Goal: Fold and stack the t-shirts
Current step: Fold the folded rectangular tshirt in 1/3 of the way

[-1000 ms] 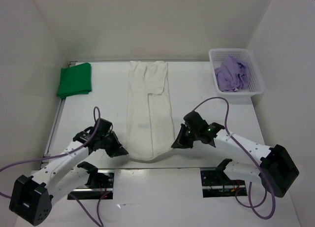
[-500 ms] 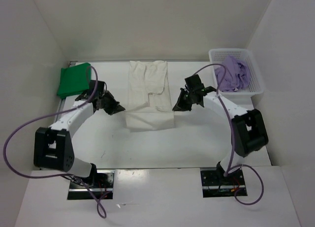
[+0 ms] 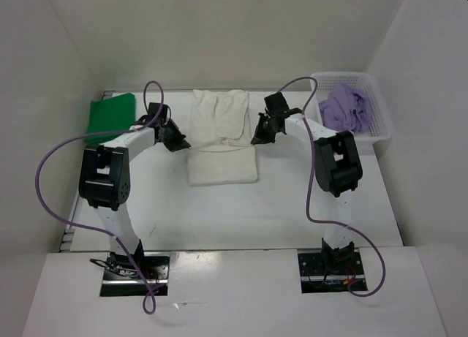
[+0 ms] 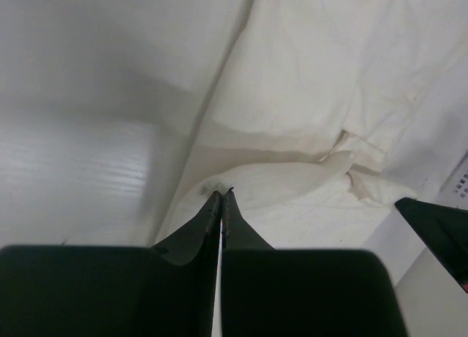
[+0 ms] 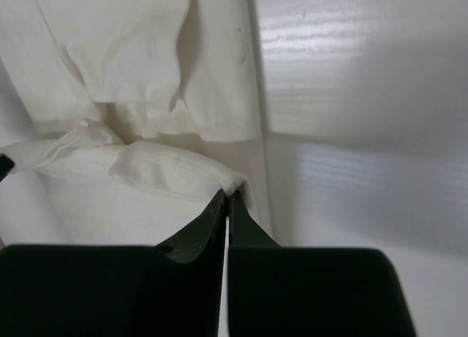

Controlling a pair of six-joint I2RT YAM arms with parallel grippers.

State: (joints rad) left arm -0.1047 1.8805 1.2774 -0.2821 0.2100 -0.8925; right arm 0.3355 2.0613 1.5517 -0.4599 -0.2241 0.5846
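Note:
The cream t-shirt (image 3: 221, 143) lies in the middle of the table, its near end doubled back over the shirt's middle. My left gripper (image 3: 181, 142) is shut on the left corner of the lifted hem, seen in the left wrist view (image 4: 221, 193) against the cream t-shirt (image 4: 307, 96). My right gripper (image 3: 255, 139) is shut on the right corner, seen in the right wrist view (image 5: 228, 194) on the cream t-shirt (image 5: 146, 169). The green t-shirt (image 3: 111, 117) lies folded at the far left. The lavender t-shirt (image 3: 345, 109) is bunched in the basket.
A white perforated basket (image 3: 380, 129) stands at the far right corner. White walls enclose the table on three sides. Both arms stretch far over the table, cables (image 3: 51, 176) looping beside them.
Both grippers carried the cream shirt's near hem away from the arm bases toward the far end, folding over about a third of the shirt. The arms went from bent near their bases to stretched out.

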